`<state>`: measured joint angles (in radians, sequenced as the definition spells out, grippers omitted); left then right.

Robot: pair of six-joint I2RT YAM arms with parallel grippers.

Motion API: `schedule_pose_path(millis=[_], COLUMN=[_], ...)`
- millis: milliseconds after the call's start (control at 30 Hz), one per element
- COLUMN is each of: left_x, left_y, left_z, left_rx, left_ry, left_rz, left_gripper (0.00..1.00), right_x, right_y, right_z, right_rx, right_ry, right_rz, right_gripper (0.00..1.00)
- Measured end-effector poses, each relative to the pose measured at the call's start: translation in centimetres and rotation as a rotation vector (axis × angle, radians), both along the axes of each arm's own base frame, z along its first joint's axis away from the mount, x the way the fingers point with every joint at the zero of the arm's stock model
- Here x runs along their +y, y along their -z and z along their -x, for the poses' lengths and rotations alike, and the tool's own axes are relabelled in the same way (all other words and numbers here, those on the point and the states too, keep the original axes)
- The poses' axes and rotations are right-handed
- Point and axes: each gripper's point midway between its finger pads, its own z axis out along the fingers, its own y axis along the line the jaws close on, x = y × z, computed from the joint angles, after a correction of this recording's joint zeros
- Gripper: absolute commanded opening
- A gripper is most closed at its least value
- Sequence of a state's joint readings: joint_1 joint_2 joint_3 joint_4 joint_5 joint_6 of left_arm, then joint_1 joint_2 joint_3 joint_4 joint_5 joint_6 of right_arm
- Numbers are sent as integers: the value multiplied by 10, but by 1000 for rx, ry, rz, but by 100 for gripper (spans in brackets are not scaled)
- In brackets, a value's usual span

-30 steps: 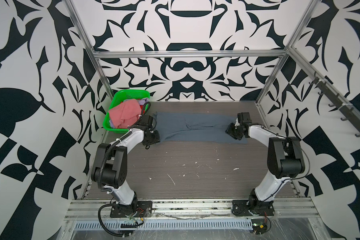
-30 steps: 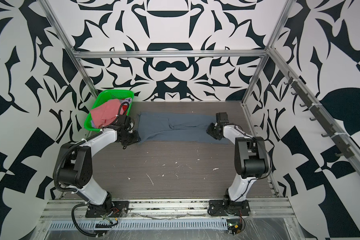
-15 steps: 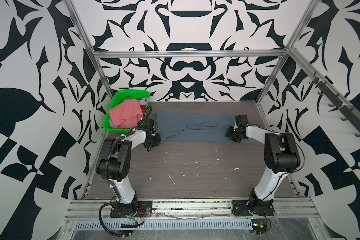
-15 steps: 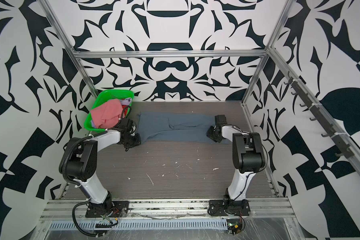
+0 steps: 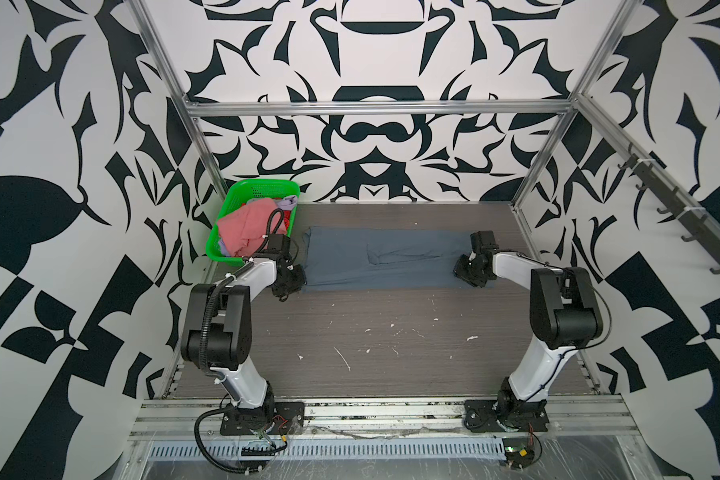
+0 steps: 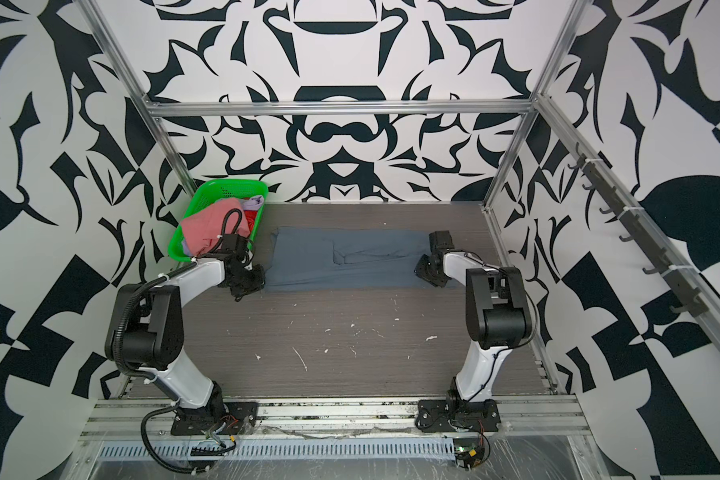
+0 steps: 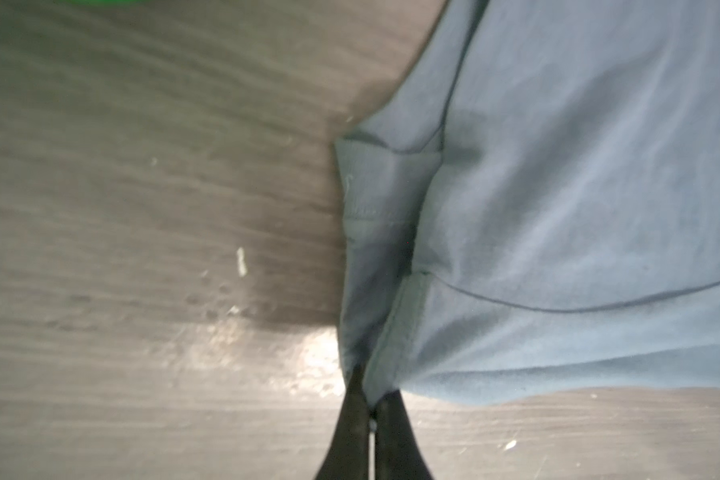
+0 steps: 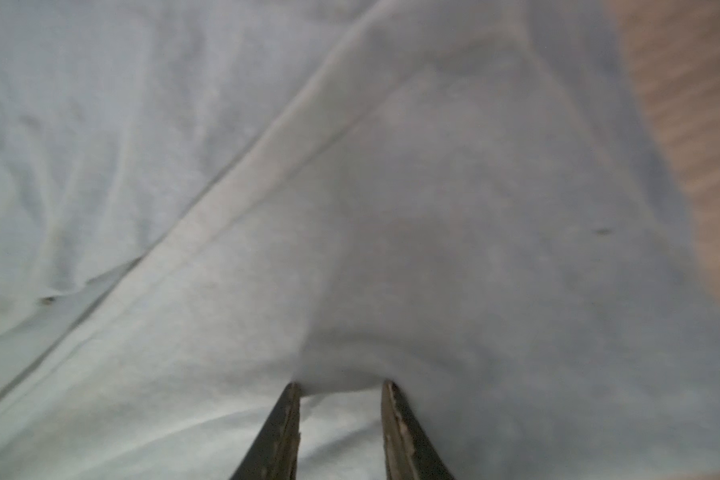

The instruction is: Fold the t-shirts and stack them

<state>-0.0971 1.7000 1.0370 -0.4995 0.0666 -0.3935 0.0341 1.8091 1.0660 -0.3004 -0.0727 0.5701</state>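
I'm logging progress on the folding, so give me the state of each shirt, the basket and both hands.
blue-grey t-shirt: lying flat, folded into a long strip.
left hand: shut on the strip's near-left corner.
right hand: part open, resting on the cloth at the opposite end.
green basket: upright, holding shirts.
pink t-shirt: crumpled, topping the pile.
lavender t-shirt: crumpled, mostly buried.

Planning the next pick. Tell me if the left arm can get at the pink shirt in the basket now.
Likely within reach: the pink shirt tops the pile in the green basket beside that arm, uncovered. But the left pincer is shut on a corner of the blue-grey shirt and must release first.
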Motion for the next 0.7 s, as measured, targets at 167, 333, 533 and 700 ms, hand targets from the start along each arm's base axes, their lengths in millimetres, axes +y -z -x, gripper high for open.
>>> schedule_pose_path(millis=[167,333,533,700], left_x=[6,8,-33,-80], left_y=[5,-13,-78,-92], left_z=[12,14,-16,-36], left_rx=[60,43,-118,-162], left_ry=[-24,-66,-8,40], left_rz=[-29,-21,73,163], left_gripper=[36,46,54,58], right_x=[0,13,23,35], right_y=[-1,-31,-86,-101], right_z=[19,27,8,-35], right_rx=[33,-23,-189,-258], right_ry=[-18,-58,-85,-110], right_rz=[2,-63,-102,-118], right_gripper=[37,38,39,39])
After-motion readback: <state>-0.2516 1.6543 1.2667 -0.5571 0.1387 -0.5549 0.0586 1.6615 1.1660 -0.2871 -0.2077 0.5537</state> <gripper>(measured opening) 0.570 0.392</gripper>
